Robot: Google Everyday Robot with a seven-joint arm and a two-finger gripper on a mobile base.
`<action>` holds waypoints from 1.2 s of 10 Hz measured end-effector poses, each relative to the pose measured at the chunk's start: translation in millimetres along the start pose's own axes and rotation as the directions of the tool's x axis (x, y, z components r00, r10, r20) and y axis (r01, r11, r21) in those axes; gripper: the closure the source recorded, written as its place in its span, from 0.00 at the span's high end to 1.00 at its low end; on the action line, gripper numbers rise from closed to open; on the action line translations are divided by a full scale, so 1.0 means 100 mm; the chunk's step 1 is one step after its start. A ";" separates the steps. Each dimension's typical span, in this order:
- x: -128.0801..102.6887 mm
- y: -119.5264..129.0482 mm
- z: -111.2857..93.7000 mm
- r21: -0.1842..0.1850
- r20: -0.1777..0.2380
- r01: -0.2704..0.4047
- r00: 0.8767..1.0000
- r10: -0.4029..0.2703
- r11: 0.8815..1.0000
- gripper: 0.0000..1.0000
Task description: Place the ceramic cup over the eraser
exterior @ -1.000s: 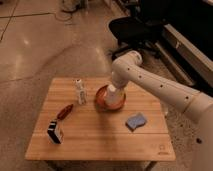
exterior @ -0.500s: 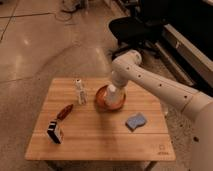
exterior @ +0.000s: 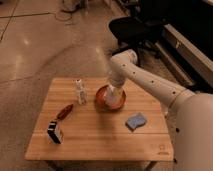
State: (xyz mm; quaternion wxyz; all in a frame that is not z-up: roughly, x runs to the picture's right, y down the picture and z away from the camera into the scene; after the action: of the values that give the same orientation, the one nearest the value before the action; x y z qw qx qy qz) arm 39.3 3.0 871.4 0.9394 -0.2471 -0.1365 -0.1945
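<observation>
My gripper [exterior: 113,94] is above the orange-red bowl [exterior: 101,101] at the back middle of the wooden table [exterior: 100,145]. A cream-white shape sits there at the arm's end. It is the same colour as the arm, so I cannot tell the ceramic cup apart from the gripper or say whether it is held. The eraser [exterior: 55,131], a small black block with a white face, stands near the table's front left corner, far from the gripper.
A thin white bottle [exterior: 80,91] stands just left of the bowl. In front of the bottle lies a slim red-brown object [exterior: 64,111]. A wavy light-blue flat piece [exterior: 136,120] lies at the right. A black office chair [exterior: 131,27] stands behind the table.
</observation>
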 end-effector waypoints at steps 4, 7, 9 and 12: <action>0.12 -0.18 0.30 -0.077 -0.011 0.022 1.000 -0.023 0.997 0.76; 0.13 -0.34 0.35 -0.097 -0.016 0.054 0.998 -0.056 0.994 0.49; 0.14 -0.39 0.34 -0.109 -0.021 0.073 0.997 -0.076 0.991 0.27; 0.17 -0.41 0.21 -0.114 -0.029 0.095 0.995 -0.099 0.989 0.01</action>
State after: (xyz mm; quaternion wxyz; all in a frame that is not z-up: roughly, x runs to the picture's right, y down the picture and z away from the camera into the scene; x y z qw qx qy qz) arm 33.3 -24.0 911.5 0.9156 -0.2896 -0.1210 -0.2515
